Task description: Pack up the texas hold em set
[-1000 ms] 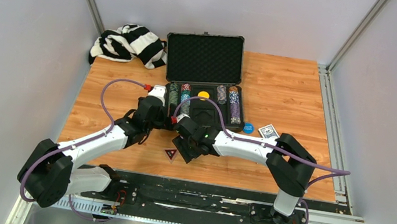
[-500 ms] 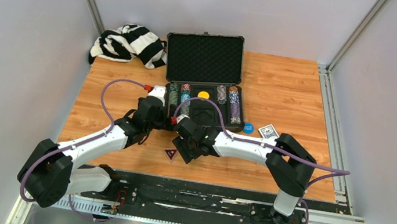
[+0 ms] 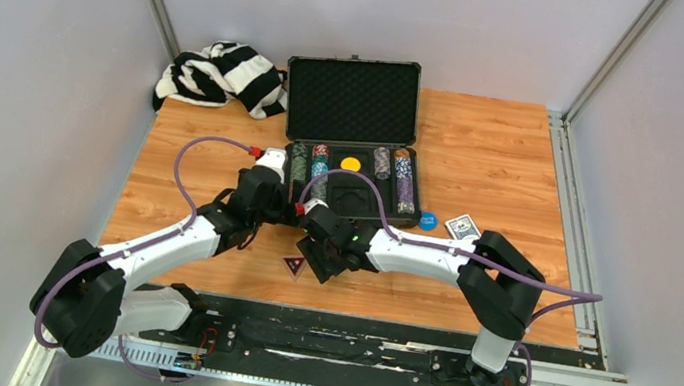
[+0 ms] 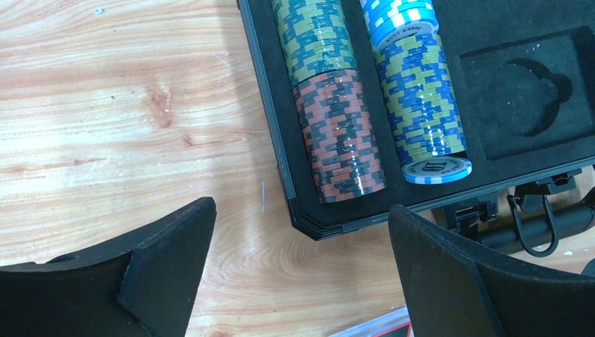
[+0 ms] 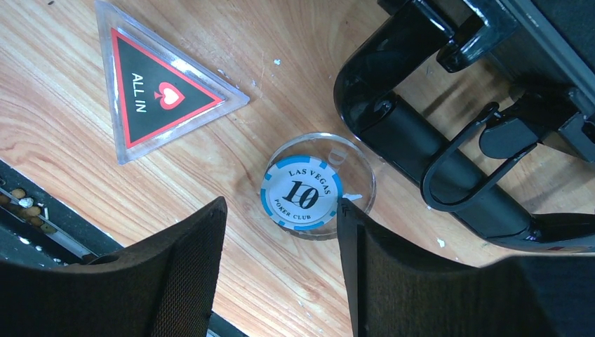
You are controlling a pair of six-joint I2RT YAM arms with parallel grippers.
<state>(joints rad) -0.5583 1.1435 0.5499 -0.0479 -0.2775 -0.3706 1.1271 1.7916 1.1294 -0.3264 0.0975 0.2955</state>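
Top view: my right claw (image 3: 318, 250) hangs over the table just short of the open case's (image 3: 354, 149) near edge, and my left claw (image 3: 269, 195) is at its near-left corner. A card deck (image 3: 462, 226) lies well off to the right.

Left wrist: the left claw (image 4: 302, 217) is spread wide and empty, with the case rim (image 4: 275, 151) and the chip stacks (image 4: 340, 133) just ahead.

Right wrist: the right claw (image 5: 277, 225) is half spread and straddles the loose 10 chip (image 5: 302, 191). I judge this is the pickup step, so the next move is to lower and close. The case handle (image 5: 421, 147) crowds in ahead-right and the ALL IN marker (image 5: 158, 91) sits ahead-left, which leaves little room.
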